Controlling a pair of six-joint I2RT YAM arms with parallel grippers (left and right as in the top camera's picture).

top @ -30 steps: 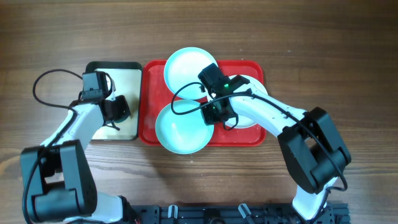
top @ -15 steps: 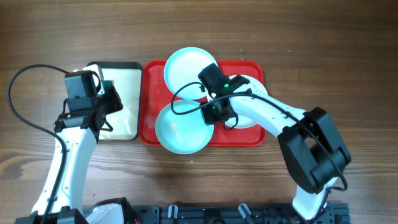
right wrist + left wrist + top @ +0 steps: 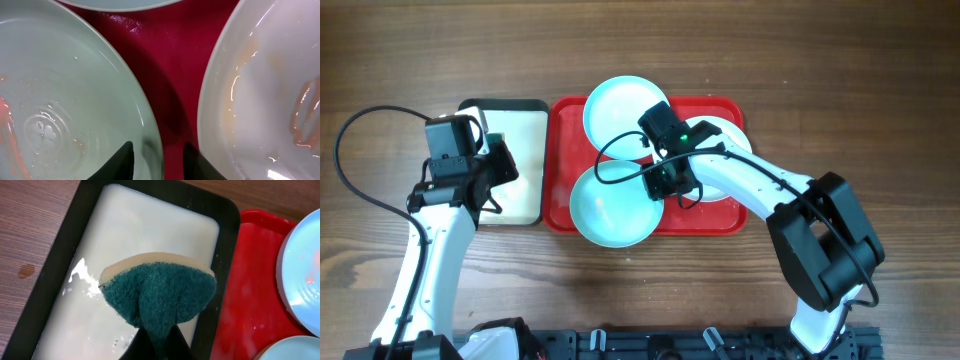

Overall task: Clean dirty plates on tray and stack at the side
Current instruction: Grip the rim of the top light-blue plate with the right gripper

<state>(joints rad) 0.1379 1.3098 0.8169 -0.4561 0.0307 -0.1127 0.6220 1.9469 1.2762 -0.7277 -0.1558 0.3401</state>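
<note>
So the left arm [image 3: 428, 255] comes up from the bottom-left corner and bends in over the black tray [image 3: 505, 104], wrist pointing toward the red side. The left pincer [image 3: 156, 342] is clamped tight on a sponge [image 3: 157, 287] — rough dark-green scrub face toward the wrist camera, tan foam backing along the top edge, squeezed into a fan shape. The sponge is over the black tray's shiny cream inside; can't tell if it touches. The right arm [image 3: 760, 185] stretches from the bottom-right across the red tray [image 3: 563, 140], with its wrist down in the middle where the three plates meet. The right pincer [image 3: 157, 160] is partly spread and holding nothing. One fingertip is over the front blue plate [image 3: 60, 100], the other over the strip of red plastic between it and the white plate [image 3: 260, 75], and the blue rim runs up between them. All three plates sit on the red tray — the back blue plate [image 3: 620, 108] pokes over the back rim, the front one overhangs the front rim, and the white one is on the right under the arm. They're round, shallow and glossy, with orange-red smears [image 3: 301, 112] on them. The red tray is smooth plastic with rounded corners, and the tabletop [image 3: 880, 80] is brown wood grain.
</note>
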